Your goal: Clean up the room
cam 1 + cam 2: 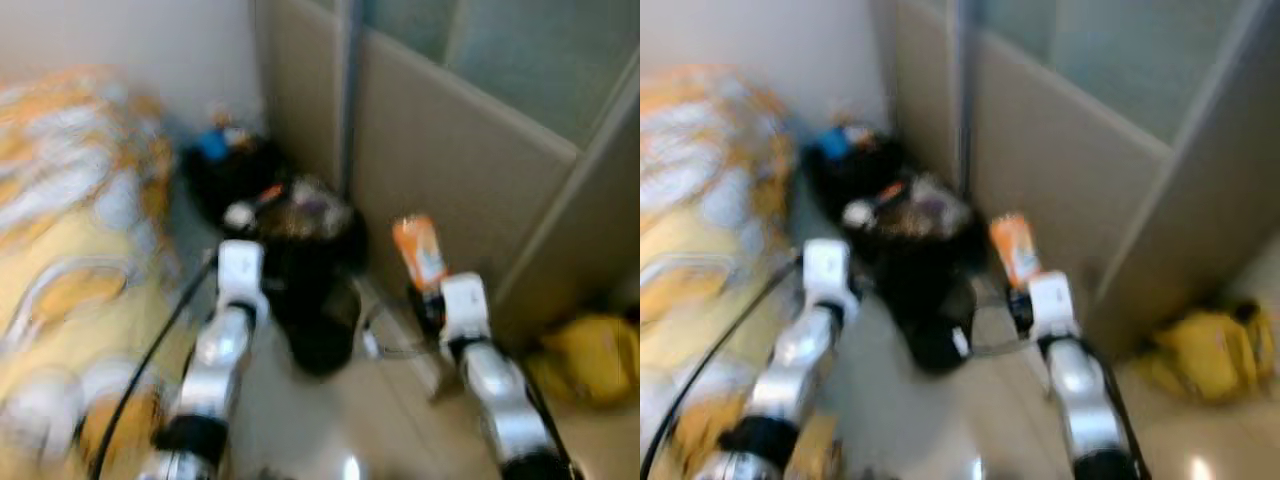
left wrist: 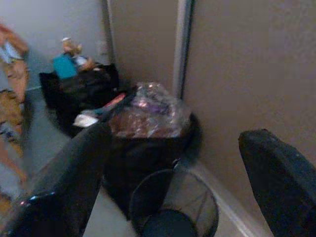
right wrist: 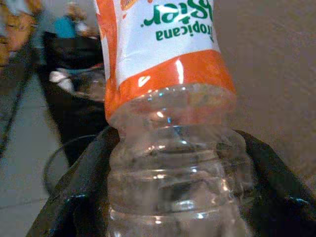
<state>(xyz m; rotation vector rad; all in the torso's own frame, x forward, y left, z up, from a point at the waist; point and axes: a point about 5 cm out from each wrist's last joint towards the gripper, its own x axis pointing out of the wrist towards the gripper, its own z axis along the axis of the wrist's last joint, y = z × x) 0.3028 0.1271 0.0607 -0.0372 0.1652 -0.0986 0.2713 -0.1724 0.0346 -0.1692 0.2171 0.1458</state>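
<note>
My right gripper [image 3: 177,197] is shut on a clear plastic Tropicana bottle [image 3: 168,123] with an orange and white label, held upside down above the floor beside the beige panel. My left gripper [image 2: 177,168] is open with nothing between its fingers [image 2: 74,173]. It points at a black wire wastebasket [image 2: 173,207] on the floor. Right behind the basket stands a black rubbish bag [image 2: 148,113] stuffed with wrappers and clear plastic. In the head views, which are blurred, the wastebasket [image 1: 320,340] lies between my two arms.
A bed with an orange and yellow patterned cover [image 1: 70,230] runs along the left. Another black bag with a blue item [image 1: 225,160] sits in the corner. Beige panels [image 1: 450,160] close the right side. A yellow heap [image 1: 590,355] lies on the floor at the right.
</note>
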